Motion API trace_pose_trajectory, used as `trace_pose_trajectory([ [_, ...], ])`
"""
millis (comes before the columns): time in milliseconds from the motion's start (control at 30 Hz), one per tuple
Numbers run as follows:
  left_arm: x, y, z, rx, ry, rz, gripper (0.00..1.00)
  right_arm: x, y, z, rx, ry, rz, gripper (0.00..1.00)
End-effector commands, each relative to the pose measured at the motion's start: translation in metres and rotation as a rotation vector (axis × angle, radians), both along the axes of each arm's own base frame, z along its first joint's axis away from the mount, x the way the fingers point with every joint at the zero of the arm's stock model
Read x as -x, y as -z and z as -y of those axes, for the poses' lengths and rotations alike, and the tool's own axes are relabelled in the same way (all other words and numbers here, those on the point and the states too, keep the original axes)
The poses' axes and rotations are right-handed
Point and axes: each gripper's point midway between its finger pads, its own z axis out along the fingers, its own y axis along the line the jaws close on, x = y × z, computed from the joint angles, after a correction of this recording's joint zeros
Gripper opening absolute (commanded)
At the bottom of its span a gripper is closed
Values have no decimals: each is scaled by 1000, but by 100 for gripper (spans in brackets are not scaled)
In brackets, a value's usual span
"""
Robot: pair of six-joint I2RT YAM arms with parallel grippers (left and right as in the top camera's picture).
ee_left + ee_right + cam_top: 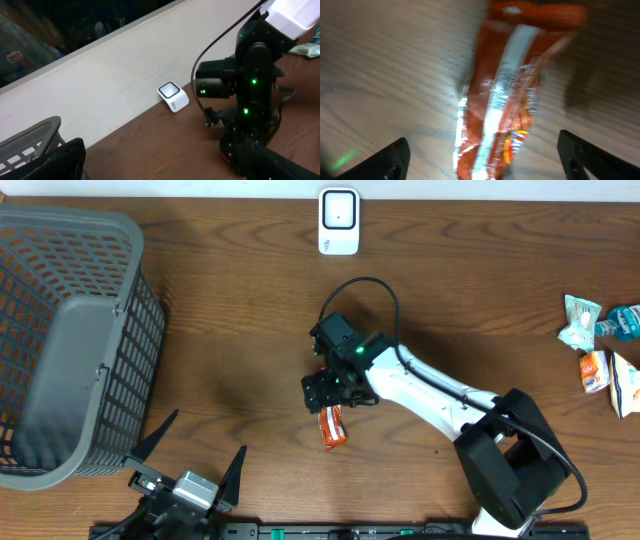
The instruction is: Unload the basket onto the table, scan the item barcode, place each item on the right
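An orange snack packet (pixel 333 428) with a silver seam (pixel 505 100) lies flat on the wooden table. My right gripper (pixel 335 392) hovers right over it, open, its two dark fingertips (pixel 390 161) wide apart on either side of the packet's near end and not touching it. The white barcode scanner (pixel 339 221) stands at the table's far edge, also visible in the left wrist view (pixel 173 96). My left gripper (pixel 203 438) rests open and empty at the near left edge, well away from the packet.
A large grey plastic basket (pixel 140 330) fills the left side, close to my left gripper. Several other snack packets (pixel 600 345) lie at the far right. The right arm (pixel 250 85) and its cable stand mid-table.
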Motion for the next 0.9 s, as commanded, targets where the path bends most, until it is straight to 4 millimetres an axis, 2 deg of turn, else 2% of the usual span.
trace_pose_trajectory([
  [0, 1, 0, 0, -8, 3, 10, 98, 11, 5, 0, 17, 35, -12, 88],
  [133, 1, 0, 0, -8, 3, 10, 98, 15, 27, 30, 137, 121, -9, 87],
  [200, 1, 0, 0, -8, 3, 10, 98, 20, 34, 35, 149, 121, -21, 86],
  [233, 1, 0, 0, -8, 3, 10, 98, 21, 35, 36, 150, 121, -22, 81],
  [400, 1, 0, 0, -8, 3, 10, 98, 22, 36, 32, 128, 68, -22, 46],
  [433, 1, 0, 0, -8, 3, 10, 98, 24, 38, 31, 124, 52, -30, 32],
  [467, 1, 0, 0, -8, 3, 10, 98, 24, 39, 31, 125, 51, -33, 28],
  [500, 1, 0, 0, -8, 3, 10, 98, 25, 42, 32, 132, 51, -41, 13],
  [567, 1, 0, 0, -8, 3, 10, 98, 26, 45, 31, 129, 49, -50, 1],
  [700, 1, 0, 0, -8, 3, 10, 98, 20, 43, 33, 122, 35, -33, 1],
  [767, 1, 0, 0, -8, 3, 10, 98, 8, 39, 42, 133, 67, -1, 1],
  [867, 1, 0, 0, -8, 3, 10, 98, -11, 20, 54, 140, 58, 87, 1],
])
